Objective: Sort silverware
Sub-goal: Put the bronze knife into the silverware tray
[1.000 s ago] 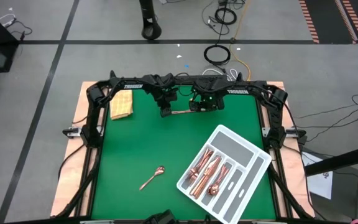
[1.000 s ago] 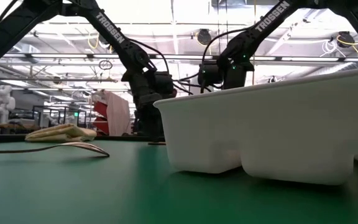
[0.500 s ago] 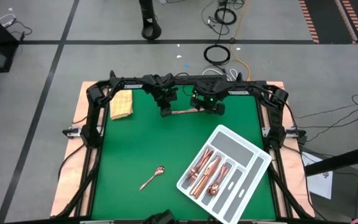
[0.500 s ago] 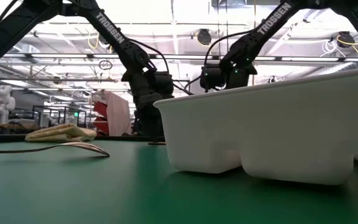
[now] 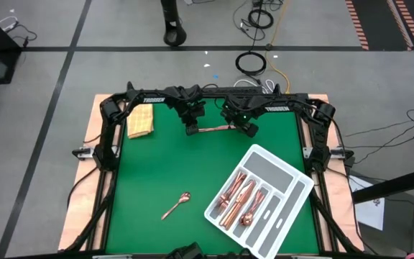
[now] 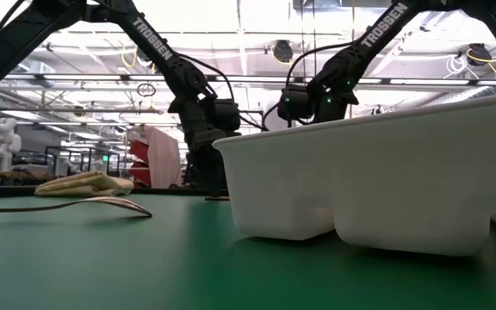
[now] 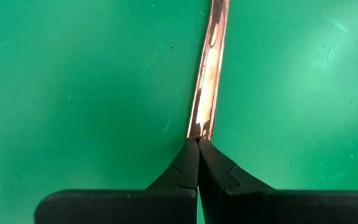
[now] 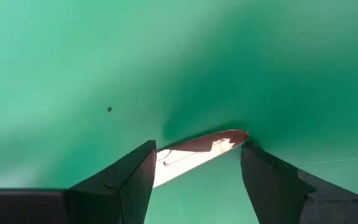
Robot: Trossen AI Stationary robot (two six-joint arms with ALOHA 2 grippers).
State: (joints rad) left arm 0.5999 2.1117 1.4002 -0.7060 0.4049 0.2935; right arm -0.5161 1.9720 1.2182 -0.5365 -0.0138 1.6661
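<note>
A thin copper piece of silverware (image 5: 211, 129) hangs level between my two grippers at the table's far middle. My left gripper (image 5: 191, 128) is shut on its one end (image 7: 197, 142). My right gripper (image 8: 197, 149) is open and points down. Its fingers stand on either side of the piece's rounded free end (image 8: 225, 138). A copper spoon (image 5: 177, 206) lies flat on the green mat near the front. More copper silverware lies in the compartments of the white divided tray (image 5: 287, 188) at the right. My left gripper pinches the piece's end (image 7: 201, 127) between its two fingertips, only at their free ends. The fingers slant down from the table's left and lie along the piece. The piece runs toward the right gripper, and it looks clear of the mat. My right gripper's far finger (image 8: 260, 168) stands close to the rounded end; whether it touches I cannot tell.
A folded yellow cloth (image 5: 141, 122) lies at the far left corner of the mat. The tray (image 6: 377, 181) sits slantwise at the right front and blocks much of the low view. The black arm frame (image 5: 106, 144) lines the table's sides.
My right gripper has rolled about its own axis and sunk a little, over the free end of the held piece. Its fingers stay open. The left gripper and the piece have kept still.
</note>
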